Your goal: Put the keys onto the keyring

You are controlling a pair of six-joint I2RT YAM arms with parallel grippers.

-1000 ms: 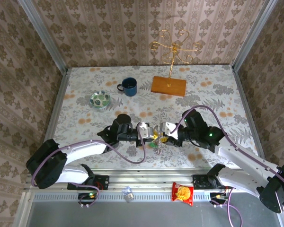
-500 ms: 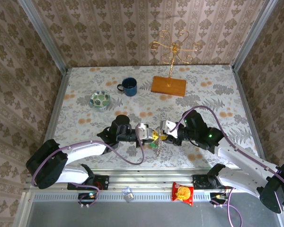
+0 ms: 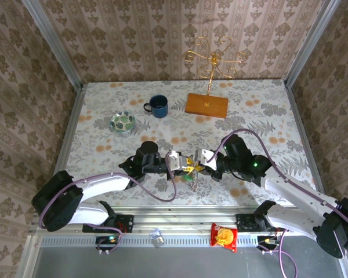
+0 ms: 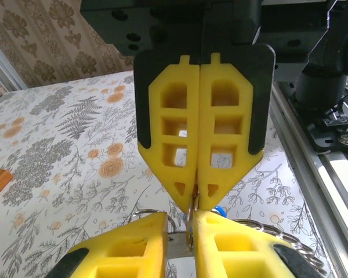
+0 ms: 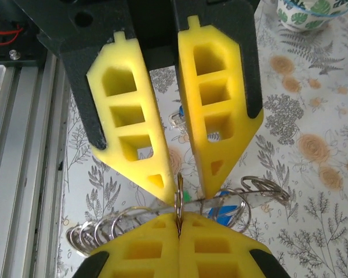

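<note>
Threading is in hand. Well in front of the mug (image 3: 158, 106), the left gripper (image 3: 187, 167), jaws narrowly apart, stands open around the keyring (image 3: 192, 178). The right gripper (image 3: 199, 168), closed tight, pinches the keyring's metal ring edge-on. Next, I judge, a key's hole must slide onto the wire.

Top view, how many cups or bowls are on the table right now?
2: a blue mug toward the far side, left of the wooden stand base, and a green-patterned dish nearer, to the mug's left. None seems hidden.
</note>
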